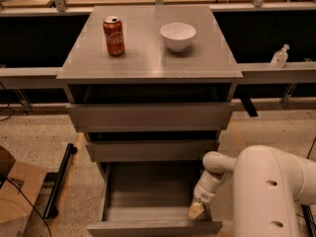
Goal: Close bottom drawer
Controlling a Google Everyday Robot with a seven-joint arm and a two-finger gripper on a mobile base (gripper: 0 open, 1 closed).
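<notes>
The bottom drawer [148, 201] of the grey cabinet is pulled far out, its grey box interior open to view and empty. Its flat front [153, 228] lies at the lower edge of the view. My gripper [195, 210] hangs at the end of the white arm [217, 169], down at the drawer's right front corner, just behind the front panel and beside the right wall. The middle drawer front [153, 151] and the top drawer front [150, 116] stand above, each set further back.
A red cola can [113, 36] and a white bowl [177, 35] stand on the cabinet top [148, 58]. A cardboard box [15, 201] and a black bar [58, 181] lie on the floor at left. A clear bottle [279, 56] stands on the right shelf.
</notes>
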